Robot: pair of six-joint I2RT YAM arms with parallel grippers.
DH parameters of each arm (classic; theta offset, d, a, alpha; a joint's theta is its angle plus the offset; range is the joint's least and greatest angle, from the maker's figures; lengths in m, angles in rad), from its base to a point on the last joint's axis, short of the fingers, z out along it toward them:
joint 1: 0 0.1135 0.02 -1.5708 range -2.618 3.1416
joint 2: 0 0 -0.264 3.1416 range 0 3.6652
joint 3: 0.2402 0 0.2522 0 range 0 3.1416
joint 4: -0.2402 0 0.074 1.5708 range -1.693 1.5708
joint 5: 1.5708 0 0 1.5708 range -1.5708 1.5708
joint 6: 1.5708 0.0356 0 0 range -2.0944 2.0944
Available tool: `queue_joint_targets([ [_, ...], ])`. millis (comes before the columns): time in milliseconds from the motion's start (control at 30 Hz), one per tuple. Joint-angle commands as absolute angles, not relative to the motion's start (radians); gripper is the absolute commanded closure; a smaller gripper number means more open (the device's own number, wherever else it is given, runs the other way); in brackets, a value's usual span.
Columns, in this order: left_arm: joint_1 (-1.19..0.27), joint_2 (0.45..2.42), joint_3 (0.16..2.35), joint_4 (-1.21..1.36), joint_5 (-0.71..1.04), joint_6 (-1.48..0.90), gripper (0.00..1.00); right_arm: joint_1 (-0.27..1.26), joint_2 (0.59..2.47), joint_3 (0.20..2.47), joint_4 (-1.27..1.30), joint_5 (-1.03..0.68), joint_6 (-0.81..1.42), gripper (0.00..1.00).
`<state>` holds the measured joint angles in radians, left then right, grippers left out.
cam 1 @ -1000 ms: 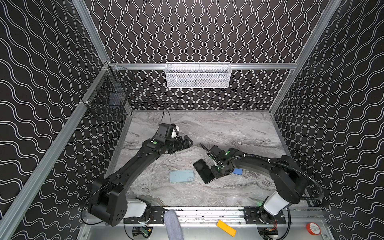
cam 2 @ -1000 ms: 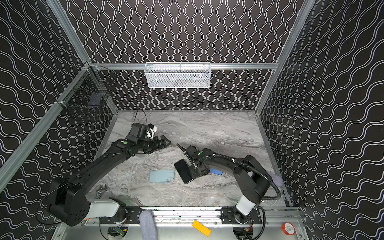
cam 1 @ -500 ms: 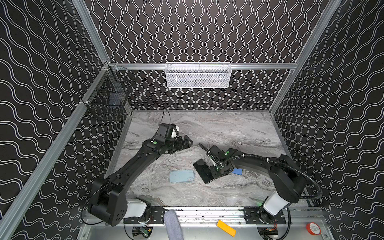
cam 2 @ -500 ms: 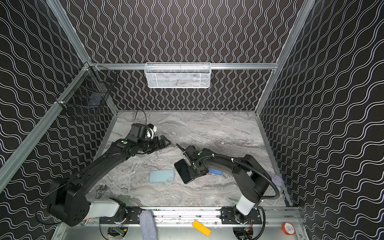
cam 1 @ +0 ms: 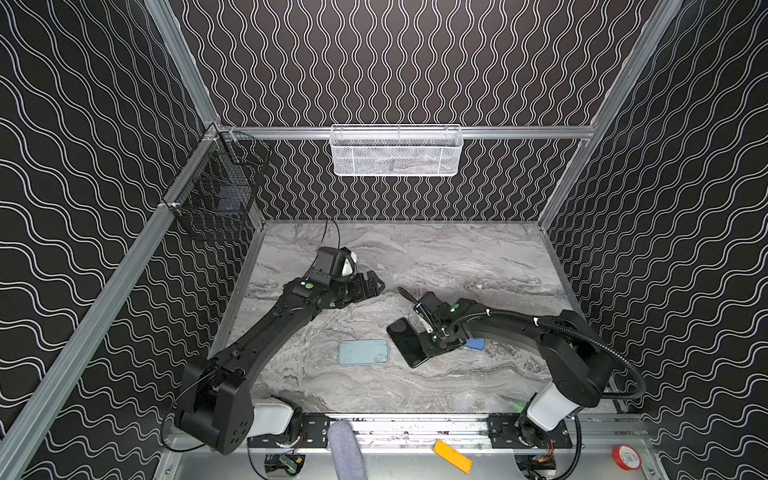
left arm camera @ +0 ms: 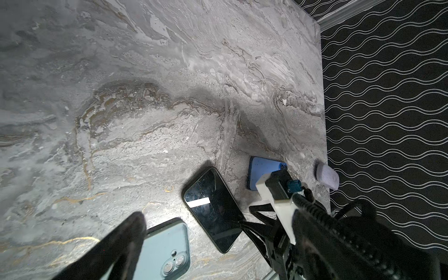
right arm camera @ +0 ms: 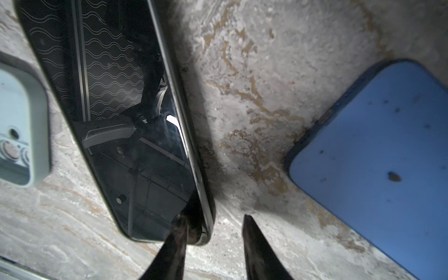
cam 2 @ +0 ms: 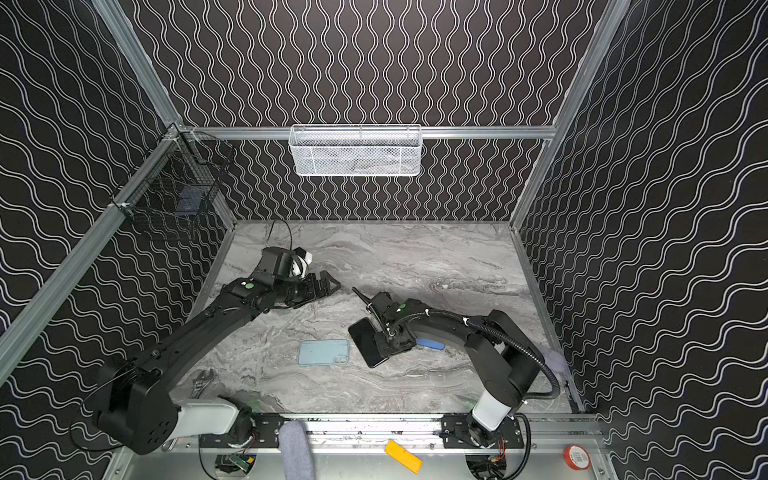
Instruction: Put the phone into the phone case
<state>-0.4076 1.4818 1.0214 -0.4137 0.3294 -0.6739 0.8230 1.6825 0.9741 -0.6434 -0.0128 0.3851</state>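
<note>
Grey marbled bench point(cam 1: 436, 257), black wavy-lined walls point(cam 1: 415, 62), a white mesh basket point(cam 1: 397, 151) on the rear rail. My left gripper point(cam 1: 371, 284) hangs wide open, empty, toward the left edge. My right gripper point(right arm camera: 213, 218) is half-spread: one finger point(right arm camera: 178, 232) touches a corner of the black phone point(cam 1: 402, 337), the other is over bare bench. The phone lies mid-bench nearer the front edge, pale blue case point(cam 1: 363, 352) just beside it.

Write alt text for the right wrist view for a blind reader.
A black phone, screen up, lies on the marble table; the right gripper has one fingertip at its corner, the other over bare table, jaws apart. A pale teal phone case and a blue phone flank it.
</note>
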Motion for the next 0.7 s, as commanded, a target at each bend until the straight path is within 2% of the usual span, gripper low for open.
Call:
queue_joint_targets([
  [0,-0.401,1.47,1.031,-0.412,0.295,-0.651,0.02,0.821,1.71,0.949,-0.757,0.099,0.395,0.61],
  [667,-0.355,1.433,1.011,-0.411,0.295,-0.643,0.02,0.824,1.764,0.925,-0.84,0.205,0.442,0.63],
])
